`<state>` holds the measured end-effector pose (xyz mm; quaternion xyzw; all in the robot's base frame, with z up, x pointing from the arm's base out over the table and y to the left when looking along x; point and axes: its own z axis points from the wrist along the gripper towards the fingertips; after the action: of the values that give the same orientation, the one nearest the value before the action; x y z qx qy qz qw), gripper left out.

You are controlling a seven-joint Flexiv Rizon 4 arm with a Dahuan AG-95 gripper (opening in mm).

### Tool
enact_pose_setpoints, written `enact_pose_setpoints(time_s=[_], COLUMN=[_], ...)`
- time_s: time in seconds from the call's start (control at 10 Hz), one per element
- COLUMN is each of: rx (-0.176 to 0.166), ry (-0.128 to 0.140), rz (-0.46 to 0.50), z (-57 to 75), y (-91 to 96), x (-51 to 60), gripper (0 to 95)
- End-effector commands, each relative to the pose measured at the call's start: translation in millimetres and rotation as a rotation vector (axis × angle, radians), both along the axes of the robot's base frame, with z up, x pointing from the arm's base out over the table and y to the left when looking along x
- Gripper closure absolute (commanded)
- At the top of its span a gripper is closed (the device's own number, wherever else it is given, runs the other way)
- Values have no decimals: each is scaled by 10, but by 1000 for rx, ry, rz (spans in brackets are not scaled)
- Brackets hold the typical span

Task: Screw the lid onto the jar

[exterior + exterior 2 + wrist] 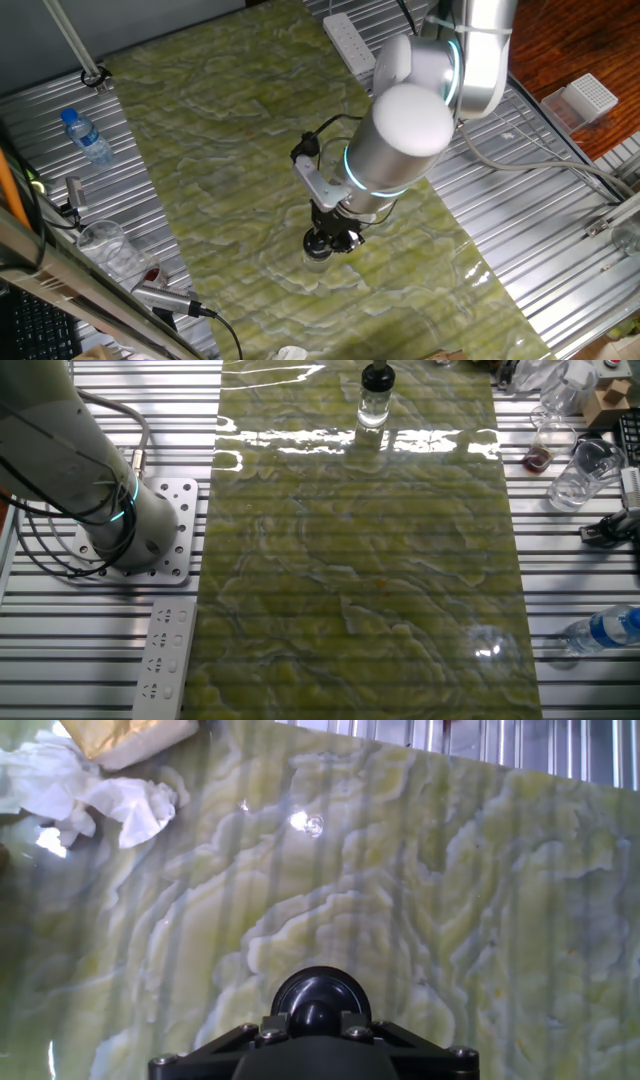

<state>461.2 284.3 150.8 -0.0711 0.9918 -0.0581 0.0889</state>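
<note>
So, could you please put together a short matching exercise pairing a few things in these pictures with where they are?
Things:
1. lid
2. water bottle
3. power strip
4. crumpled tissue

Places:
A. on the metal slats beside the arm's base
B. at the end effector, over the jar
C. on the green mat's edge
D. standing on the slats, off the mat

Pairs: 1-B, 2-D, 3-A, 4-C

We see a shiny green mat (360, 580) like smooth stone on a ribbed metal table (570, 590), a glossy black lid (320, 998), a clear jar (372, 410) and crumpled white paper (90, 795)
</note>
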Motion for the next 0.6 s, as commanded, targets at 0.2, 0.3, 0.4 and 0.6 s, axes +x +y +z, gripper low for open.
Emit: enact_pose_setpoints(time_s=[0.2,0.3,0.4,0.6], rx=[27,38,50,57], ry=[-10,-10,-11,-7], rz=[-8,-12,-18,-26], z=[14,17,19,19], y=[-20,-24,-27,-28], x=[-6,-8,-9,-9], gripper=[950,950,950,950])
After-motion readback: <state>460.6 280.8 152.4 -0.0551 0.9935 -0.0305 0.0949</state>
